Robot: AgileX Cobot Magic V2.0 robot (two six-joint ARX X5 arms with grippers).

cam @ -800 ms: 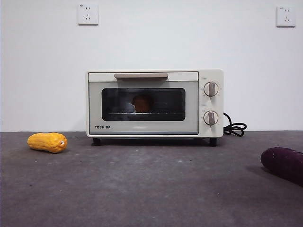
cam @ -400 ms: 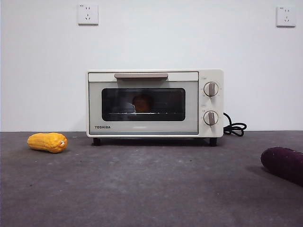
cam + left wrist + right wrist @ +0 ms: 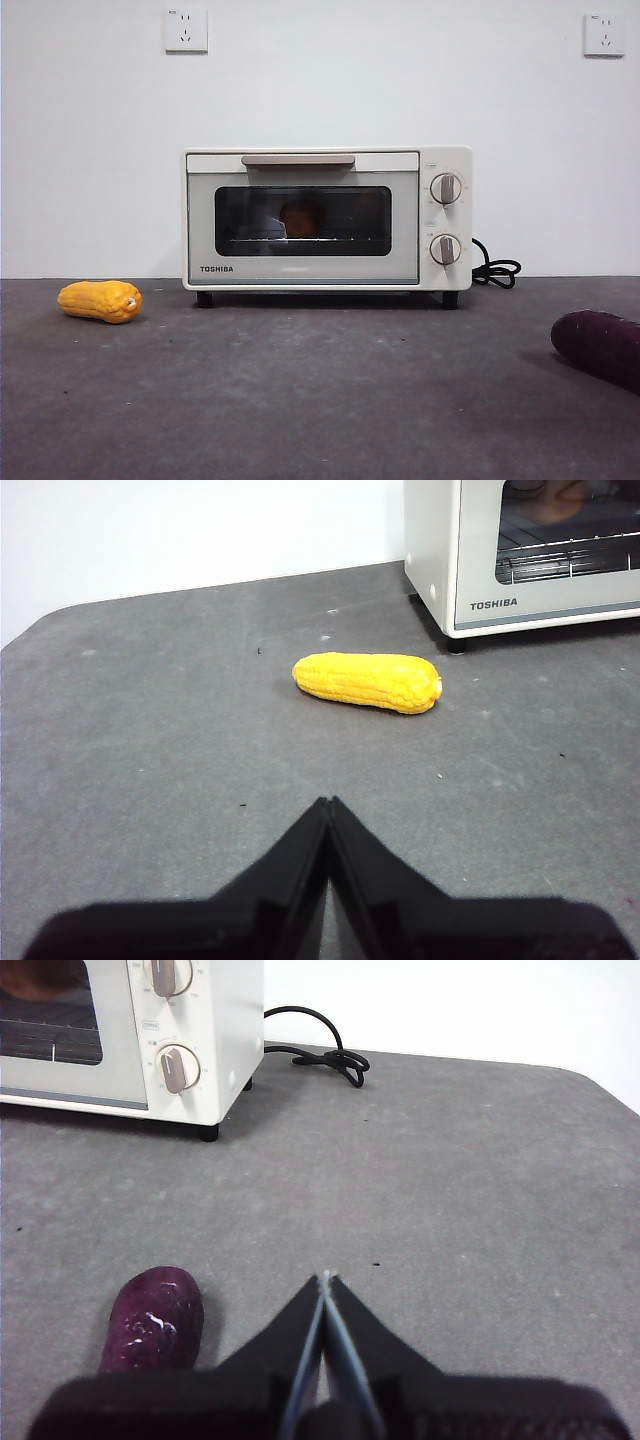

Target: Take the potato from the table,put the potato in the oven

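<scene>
Potato (image 3: 301, 217) inside oven (image 3: 327, 220), on rack behind closed glass door. Oven stands at back of table (image 3: 320, 390). Left gripper (image 3: 327, 802) clenched, empty, above table near corn (image 3: 368, 681). Right gripper (image 3: 325, 1278) clenched, empty, beside purple vegetable (image 3: 155, 1321).

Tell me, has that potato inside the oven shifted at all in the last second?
No. The potato sits at the same spot on the rack behind the oven window, just left of the window's middle, as before.
</scene>
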